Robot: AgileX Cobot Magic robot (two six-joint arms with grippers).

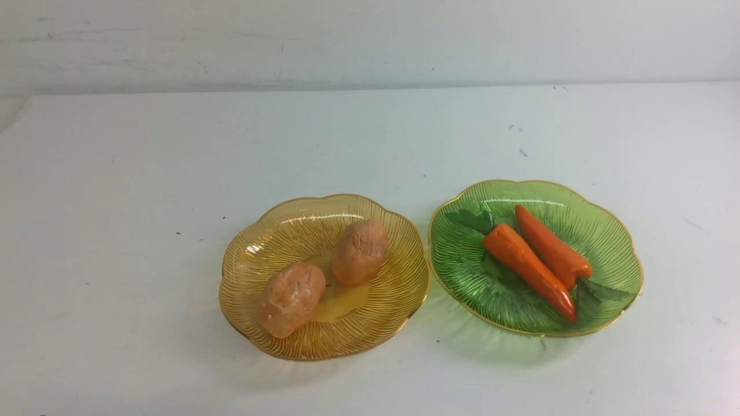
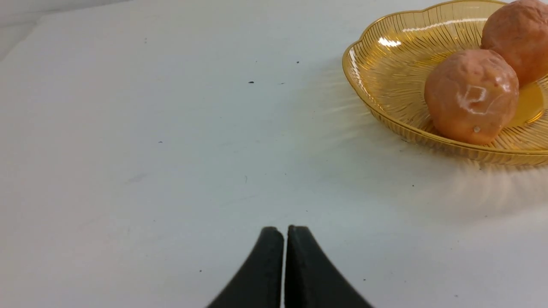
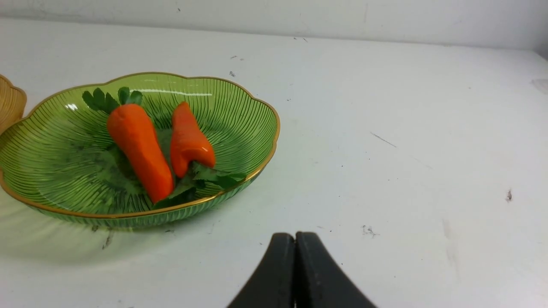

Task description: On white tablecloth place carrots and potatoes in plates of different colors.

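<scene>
On the white tablecloth (image 1: pixel 370 144) the amber-yellow plate (image 1: pixel 248 271) holds two potatoes (image 1: pixel 292 297) (image 1: pixel 359 251). The green plate (image 1: pixel 613 242) beside it on the right holds two carrots (image 1: pixel 529 268) (image 1: pixel 552 245) lying side by side. Neither gripper shows in the front view. In the left wrist view my left gripper (image 2: pixel 285 231) is shut and empty, low over bare cloth, apart from the yellow plate (image 2: pixel 376 72) and its potatoes (image 2: pixel 471 96). In the right wrist view my right gripper (image 3: pixel 295 237) is shut and empty, near the green plate (image 3: pixel 252 124) with the carrots (image 3: pixel 141 145).
A pale wall (image 1: pixel 370 40) runs along the table's far edge. Small dark specks (image 1: pixel 522 152) dot the cloth at the back right. The two plates nearly touch at their rims.
</scene>
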